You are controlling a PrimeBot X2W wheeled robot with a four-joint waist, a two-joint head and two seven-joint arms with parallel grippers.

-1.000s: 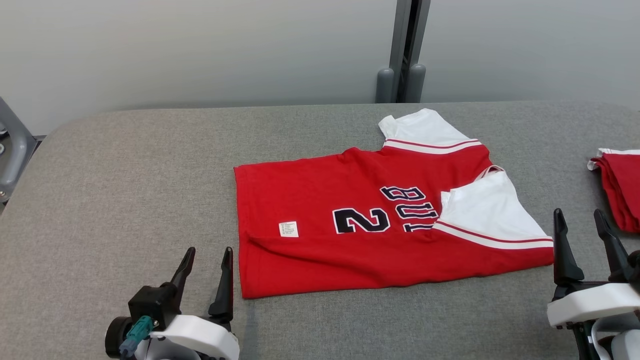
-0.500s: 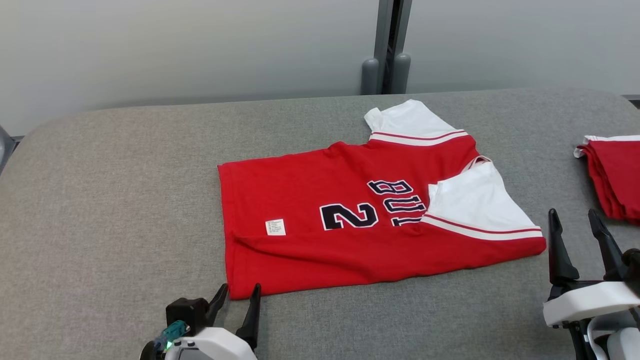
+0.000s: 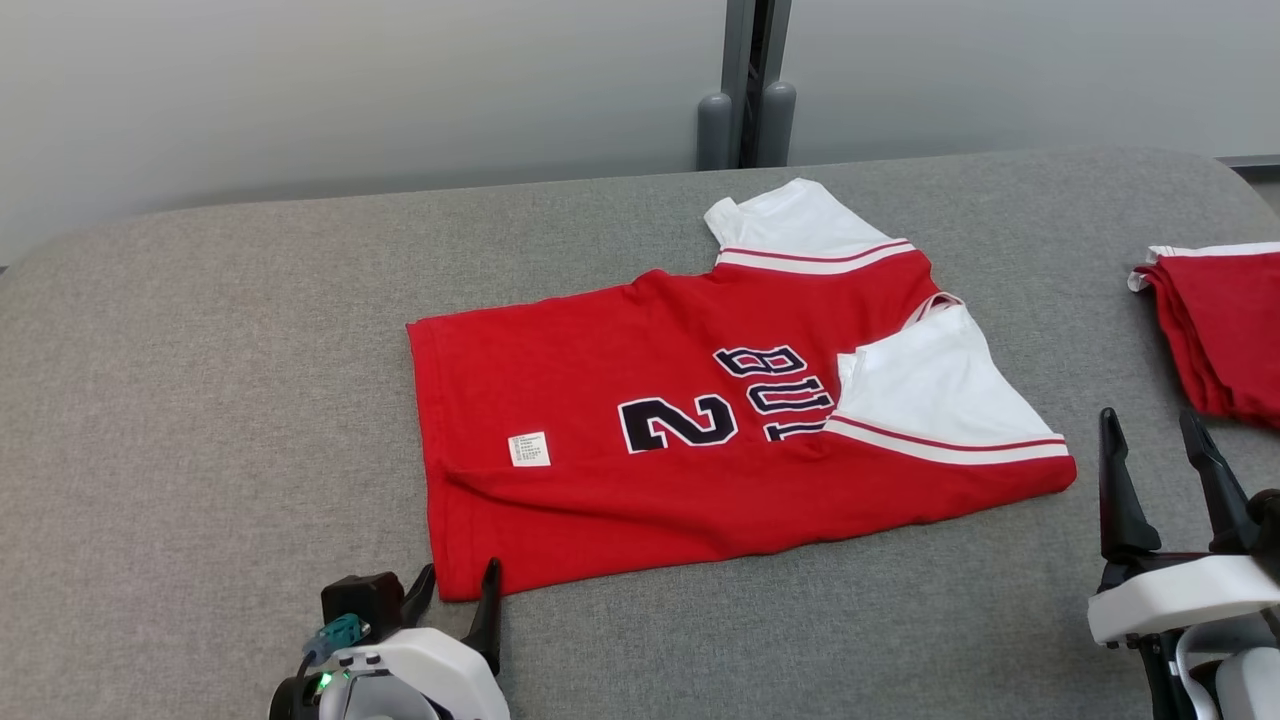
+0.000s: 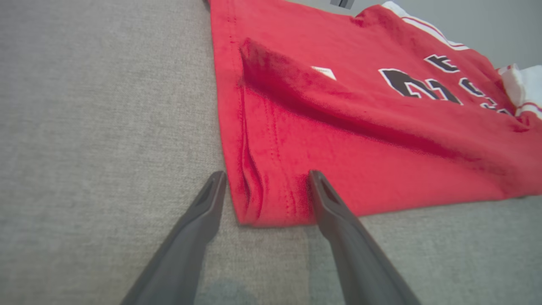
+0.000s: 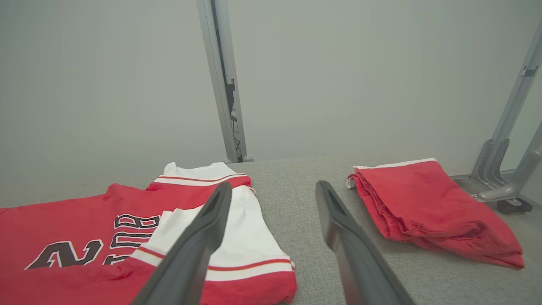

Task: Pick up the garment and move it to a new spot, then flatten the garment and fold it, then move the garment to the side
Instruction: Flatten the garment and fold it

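- The garment [image 3: 700, 440], a red jersey with white sleeves, lies flat around the middle of the grey tabletop [image 3: 200, 400]. Its hem is toward the left edge and its neck end toward the right edge.
- The near sleeve [image 3: 930, 395] is turned in over the chest and covers part of the dark lettering. The far sleeve [image 3: 790, 225] points to the back edge.
- A low ridge of cloth runs along the garment's near side, parallel to the front edge. A small white label [image 3: 529, 449] sits just above it.
- My left pincer [image 3: 455, 590] is released, fingers spread, low at the garment's front-left hem corner.
- In the left wrist view that corner lies between my two fingers. One finger [image 4: 326, 199] is over the cloth, but I cannot tell if it presses. The other is over bare tabletop just beside the hem.
- My right pincer [image 3: 1150, 425] is released, fingers apart, grasping nothing. It is by the front edge toward the right corner, just past the garment's neck end and not touching it.
- A folded red pile [image 3: 1220, 330] lies at the right edge, apart from the garment. My right pincer is between the two, nearer the front edge.
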